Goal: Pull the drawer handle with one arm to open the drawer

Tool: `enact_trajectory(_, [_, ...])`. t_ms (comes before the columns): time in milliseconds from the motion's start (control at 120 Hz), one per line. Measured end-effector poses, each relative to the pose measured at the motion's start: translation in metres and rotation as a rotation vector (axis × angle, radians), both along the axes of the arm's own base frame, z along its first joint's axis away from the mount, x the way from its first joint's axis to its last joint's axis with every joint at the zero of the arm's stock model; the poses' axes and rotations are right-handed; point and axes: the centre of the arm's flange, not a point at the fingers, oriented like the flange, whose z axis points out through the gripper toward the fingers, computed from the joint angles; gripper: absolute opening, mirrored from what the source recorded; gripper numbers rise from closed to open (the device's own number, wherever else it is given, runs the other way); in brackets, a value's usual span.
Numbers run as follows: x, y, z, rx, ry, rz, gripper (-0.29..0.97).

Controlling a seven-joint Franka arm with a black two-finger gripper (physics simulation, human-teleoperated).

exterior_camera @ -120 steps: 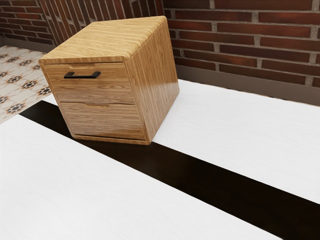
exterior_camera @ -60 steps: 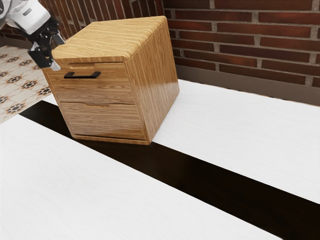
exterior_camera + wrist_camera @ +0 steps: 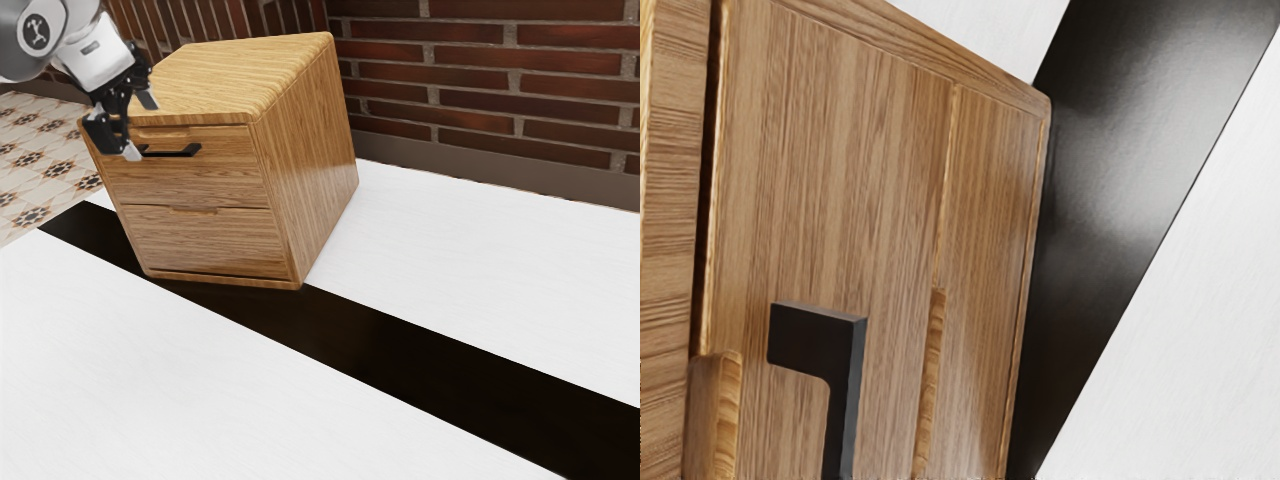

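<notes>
Swung the gripper (image 3: 132,128) down at upper left, onto the handle (image 3: 172,150), wide open, grasping nothing yet — drawer (image 3: 195,170) unpulled.

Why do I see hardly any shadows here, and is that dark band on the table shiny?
Exterior view: the light is soft and even, so the cabinet casts no clear shadow on the white table. Wrist view: the dark band carries a pale, diffuse sheen rather than hard glare, while the handle stays flat black.
</notes>
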Motion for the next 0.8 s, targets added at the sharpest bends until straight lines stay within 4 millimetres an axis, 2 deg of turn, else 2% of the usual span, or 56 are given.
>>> enact_trajectory(150, [-0.017,-0.002,0.018,0.003,-0.009,-0.026,0.68])
enact_trajectory(300, [-0.048,-0.01,0.029,-0.02,-0.018,-0.066,0.68])
enact_trajectory(417, [-0.068,0.013,0.016,-0.03,-0.014,-0.044,0.68])
enact_trajectory(500, [-0.066,0.02,0.006,-0.022,-0.019,-0.042,0.68])
enact_trajectory(550, [-0.066,0.024,0.005,-0.015,-0.03,-0.041,0.68])
enact_trajectory(650, [-0.07,0.046,0.004,-0.003,-0.047,-0.009,0.68])
enact_trajectory(800, [-0.071,0.059,0.003,0.011,-0.063,0.004,0.68])
